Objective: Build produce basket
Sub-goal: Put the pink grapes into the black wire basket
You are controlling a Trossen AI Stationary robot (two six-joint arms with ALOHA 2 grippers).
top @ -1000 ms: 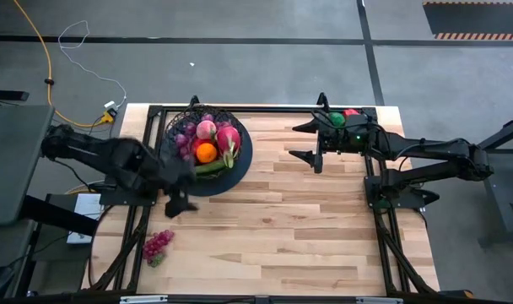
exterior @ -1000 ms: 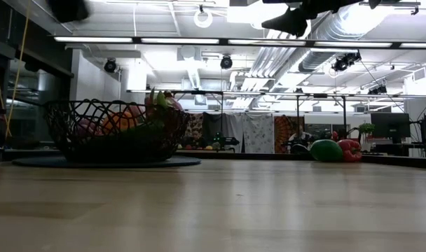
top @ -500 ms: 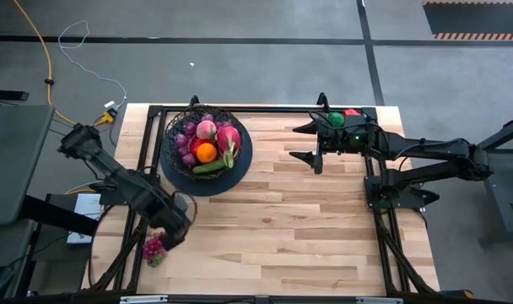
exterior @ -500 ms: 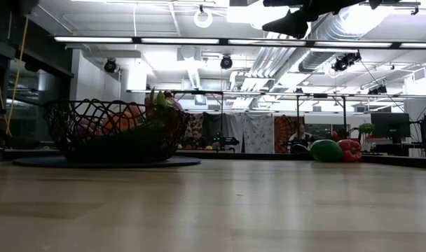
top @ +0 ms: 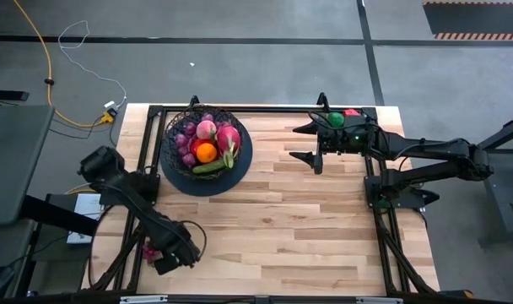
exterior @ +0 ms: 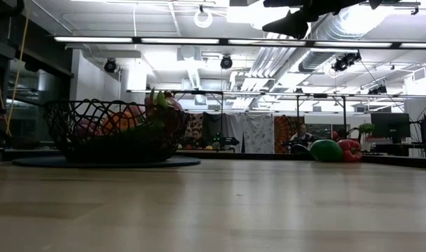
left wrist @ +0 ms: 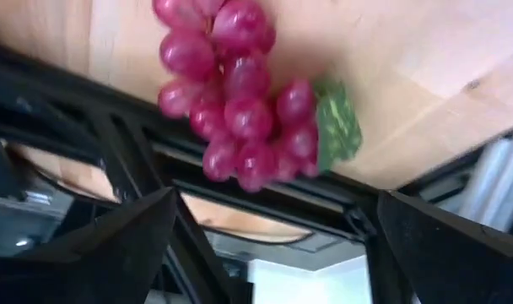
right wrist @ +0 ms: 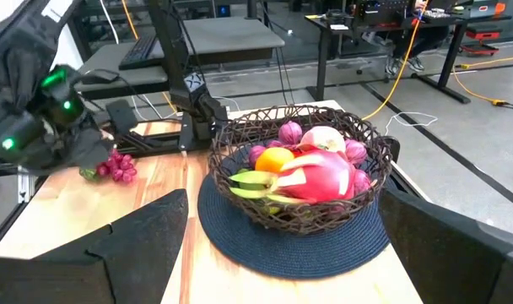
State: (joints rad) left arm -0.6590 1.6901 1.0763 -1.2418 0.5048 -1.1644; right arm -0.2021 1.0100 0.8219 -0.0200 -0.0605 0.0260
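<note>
As our left tool (top: 177,256) hovers wide open just above the loose grape bunch (left wrist: 248,110) at the desk (top: 307,219) edge, we appear to be on the pick-up step. Next we must descend, close on the grapes and carry them to the basket (top: 206,142), well beyond. Our right tool (top: 303,142) waits open beside the peppers (exterior: 337,150).

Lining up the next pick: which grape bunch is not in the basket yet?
The grape bunch lying loose on the table's near left corner, under the open left gripper. The round purple pieces that look like small onions already sit inside the basket.
</note>
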